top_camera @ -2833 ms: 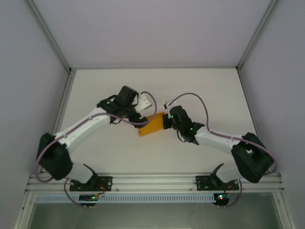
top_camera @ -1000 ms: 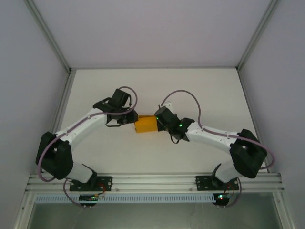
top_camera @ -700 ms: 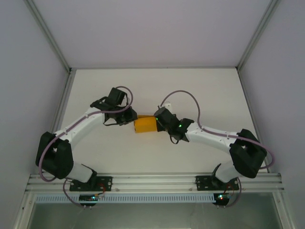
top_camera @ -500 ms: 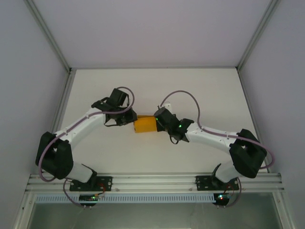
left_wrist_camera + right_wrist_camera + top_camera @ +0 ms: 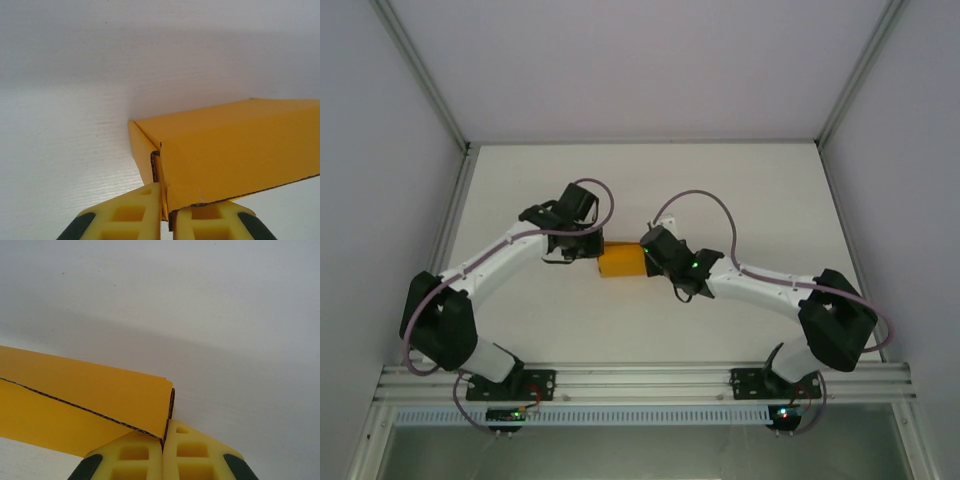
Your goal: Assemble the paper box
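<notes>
The orange-yellow paper box (image 5: 621, 262) sits folded up as a small rectangular box in the middle of the white table (image 5: 740, 190), held between both arms. My left gripper (image 5: 592, 251) pinches its left end; in the left wrist view the yellow fingers (image 5: 137, 215) are shut on a side wall of the paper box (image 5: 235, 150). My right gripper (image 5: 647, 254) clamps its right end; in the right wrist view the fingers (image 5: 195, 452) are shut on a corrugated edge of the paper box (image 5: 100, 390).
Aluminium frame posts (image 5: 430, 90) and grey walls bound the table on the left, right and back. A rail (image 5: 640, 380) carrying both arm bases runs along the near edge. Purple cables (image 5: 705, 200) loop over both arms.
The box has gone from tilted to level and shifted slightly left. The right gripper stayed on its right end and the left came down and closed on its left end, the left wrist turning and the right arm reaching further left.
</notes>
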You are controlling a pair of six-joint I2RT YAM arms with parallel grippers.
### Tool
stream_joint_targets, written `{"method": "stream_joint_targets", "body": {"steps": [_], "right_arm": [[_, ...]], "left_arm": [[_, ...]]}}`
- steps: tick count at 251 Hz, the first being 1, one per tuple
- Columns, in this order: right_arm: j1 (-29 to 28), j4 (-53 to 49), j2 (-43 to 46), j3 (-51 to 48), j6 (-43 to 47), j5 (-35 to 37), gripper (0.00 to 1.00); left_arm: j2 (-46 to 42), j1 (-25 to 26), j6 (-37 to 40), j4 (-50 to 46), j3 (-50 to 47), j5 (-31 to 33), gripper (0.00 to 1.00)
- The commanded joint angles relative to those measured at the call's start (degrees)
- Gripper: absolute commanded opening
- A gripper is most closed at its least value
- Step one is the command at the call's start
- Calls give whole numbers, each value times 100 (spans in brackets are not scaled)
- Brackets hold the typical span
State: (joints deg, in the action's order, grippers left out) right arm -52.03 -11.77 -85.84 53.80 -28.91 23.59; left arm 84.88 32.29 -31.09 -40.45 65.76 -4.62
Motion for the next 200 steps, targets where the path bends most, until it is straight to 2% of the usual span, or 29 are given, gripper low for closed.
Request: {"method": "stream_joint_targets", "body": {"steps": [1,44,103,155,200], "right_arm": [[3,-1141,-325,-220,81,-111,0],[9,-1148,-267,-264,93,-111,0],[22,-1124,-249,-303,99,-123,0],[23,-913,-214,-401,111,-150,0],[98,-670,-170,-351,300,-419,0]], "left_arm": [[55,-76,177,-631,2,605,11],[57,-33,276,-959,127,948,12],[-31,3,73,-466,-153,403,13],[-77,317,-124,60,-692,841,13],[-68,461,-237,422,-1153,923,11]]}}
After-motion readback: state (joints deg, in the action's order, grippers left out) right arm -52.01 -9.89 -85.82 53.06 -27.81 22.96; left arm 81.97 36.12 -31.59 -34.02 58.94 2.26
